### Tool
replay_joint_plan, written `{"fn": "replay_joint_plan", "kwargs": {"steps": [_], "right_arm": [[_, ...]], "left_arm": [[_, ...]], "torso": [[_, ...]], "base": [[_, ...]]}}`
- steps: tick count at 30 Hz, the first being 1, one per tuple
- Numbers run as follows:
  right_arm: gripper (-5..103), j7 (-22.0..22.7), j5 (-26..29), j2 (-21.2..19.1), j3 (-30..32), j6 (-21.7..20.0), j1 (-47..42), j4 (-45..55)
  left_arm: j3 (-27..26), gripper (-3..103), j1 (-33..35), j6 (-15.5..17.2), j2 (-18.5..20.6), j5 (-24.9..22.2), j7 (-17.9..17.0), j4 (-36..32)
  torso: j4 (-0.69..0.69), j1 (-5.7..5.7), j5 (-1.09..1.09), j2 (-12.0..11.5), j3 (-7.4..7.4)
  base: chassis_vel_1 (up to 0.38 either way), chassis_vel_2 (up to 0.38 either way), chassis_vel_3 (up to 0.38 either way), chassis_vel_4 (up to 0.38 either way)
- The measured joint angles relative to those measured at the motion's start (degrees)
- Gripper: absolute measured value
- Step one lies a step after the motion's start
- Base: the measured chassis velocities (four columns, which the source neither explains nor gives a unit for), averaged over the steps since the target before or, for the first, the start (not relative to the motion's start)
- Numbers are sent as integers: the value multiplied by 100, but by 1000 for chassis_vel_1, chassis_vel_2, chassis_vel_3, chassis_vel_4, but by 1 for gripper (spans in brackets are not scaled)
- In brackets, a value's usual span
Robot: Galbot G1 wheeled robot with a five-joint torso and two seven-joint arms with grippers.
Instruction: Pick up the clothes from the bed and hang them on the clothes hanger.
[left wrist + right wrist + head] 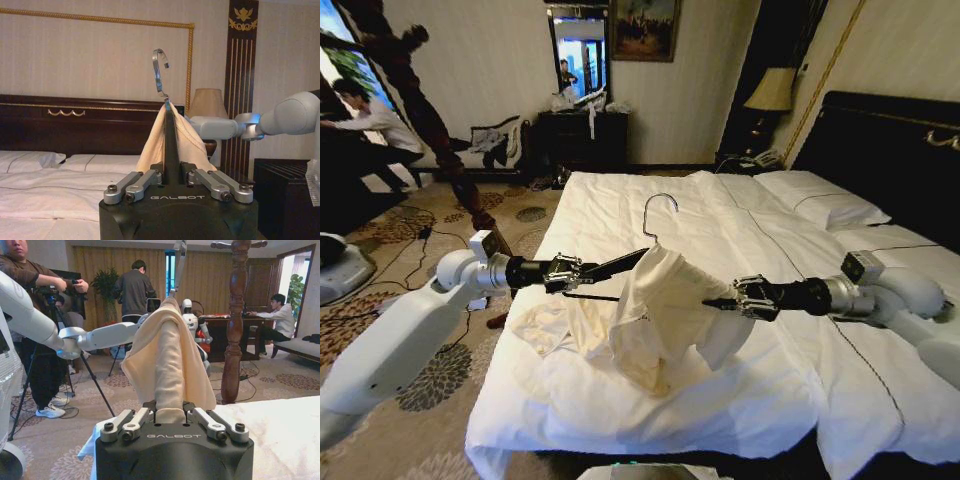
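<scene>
Nearest the robot's head camera, the foot of the bed (620,420) shows wrinkled white duvet, with the lower part of the clothes (655,315), a cream long-sleeved shirt, trailing across it toward the robot's left. Well above the covers the two arms reach in from either side and meet at the garment. The left gripper (582,271) is closed on the end of one dark shoulder arm of the clothes hanger (655,225); its wrist view confirms the fingers (142,183) pressed against the slim bar, which stands straight up from them. The right gripper (728,300) pinches a fold of the shirt, and its wrist view shows cream cloth clamped between its fingers (132,422). The shirt is draped over the far shoulder of the hanger, just under the silver hook, with most of its fabric hanging free and a sleeve lying on the duvet. The step in hand appears to be dressing the hanger. Done well, the left arm would let go of the bare shoulder and move away while the right holds the dressed shoulder steady, keeping gentle tension so the thin cloth neither slips off nor bunches. Beyond lie white pillows and the dark headboard.
</scene>
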Motion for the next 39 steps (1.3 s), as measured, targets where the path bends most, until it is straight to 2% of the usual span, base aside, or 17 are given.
{"fn": "replay_joint_plan", "kwargs": {"steps": [10, 13, 15, 17, 18, 22, 24, 27, 28, 31, 32, 33, 34, 36, 37, 38, 39], "right_arm": [[22, -62, 93, 2, -9, 14, 12, -6], [22, -80, 141, -2, -11, 22, 23, -4], [22, -80, 144, -2, -11, 22, 23, -5], [22, -82, 144, 3, -11, 24, 21, -13], [22, -82, 144, 3, -11, 24, 21, -13], [22, -86, 133, 23, -11, 26, 14, -20], [22, -86, 130, 31, -11, 27, 14, -21], [22, -87, 106, 51, -11, 30, 8, -35], [22, -87, 106, 51, -11, 30, 8, -35], [22, -87, 60, 93, -7, 46, -6, -67], [22, -89, 42, 113, 0, 52, -15, -87], [22, -89, 42, 113, 0, 52, -15, -87], [22, -97, 18, 138, 4, 59, -20, -102], [22, -105, -2, 167, 5, 74, -21, -114], [22, -114, -9, 188, 5, 87, -14, -113], [22, -119, -11, 210, 5, 99, 4, -94], [22, -119, -11, 210, 5, 99, 4, -94]], "left_arm": [[-1, 15, -8, -97, 23, -24, -84, 15], [-2, 31, -7, -126, 9, -31, -140, 30], [-2, 31, -7, -131, 8, -32, -147, 33], [-2, 42, -4, -138, 7, -33, -154, 35], [-2, 42, -4, -138, 7, -33, -154, 35], [-2, 64, 8, -153, 8, -42, -160, 36], [-6, 64, 10, -159, 8, -52, -164, 30], [-82, 80, 25, -189, -15, -121, -192, 13], [-82, 80, 25, -189, -15, -121, -192, 13], [-298, 90, 62, -258, -51, -481, -278, -42], [-442, 95, 74, -301, -58, -842, -373, -72], [-442, 95, 74, -301, -58, -842, -373, -72], [-630, 98, 79, -327, -71, -1287, -554, -85], [-861, 99, 70, -350, -89, -1749, -830, -40], [-1029, 100, 55, -364, -105, -1940, -1125, 60], [-1179, 100, 39, -399, -112, -1971, -1533, 224], [-1179, 100, 39, -399, -112, -1971, -1533, 224]], "torso": [[0, 0, 0, 0, 0], [0, 0, 0, 0, 0], [0, 0, 0, 0, 0], [0, 0, 0, 0, 0], [0, 0, 0, 0, 0], [0, 0, 0, 0, 0], [0, 0, 0, 0, 0], [0, 0, 0, 0, 0], [0, 0, 0, 0, 0], [0, 0, 0, 0, 0], [0, 0, 0, 0, 0], [0, 0, 0, 0, 0], [0, 0, 0, 0, 0], [0, 0, 0, 0, 0], [0, 0, 2, 0, 0], [0, -1, 2, 0, -1], [0, -1, 2, 0, -1]], "base": [[0, 0, 0, 0], [0, 0, 0, 0], [0, 0, 0, 0], [0, 0, 0, 0], [0, 0, 0, 0], [0, 0, 0, 0], [0, 0, 0, 0], [0, 0, 0, 0], [0, 0, 0, 0], [0, 0, 0, 0], [0, 0, 0, 0], [0, 0, 0, 0], [0, 0, 0, 0], [0, 0, 0, 0], [0, 0, 0, 0], [0, 0, 0, 0], [0, 0, 0, 0]]}}
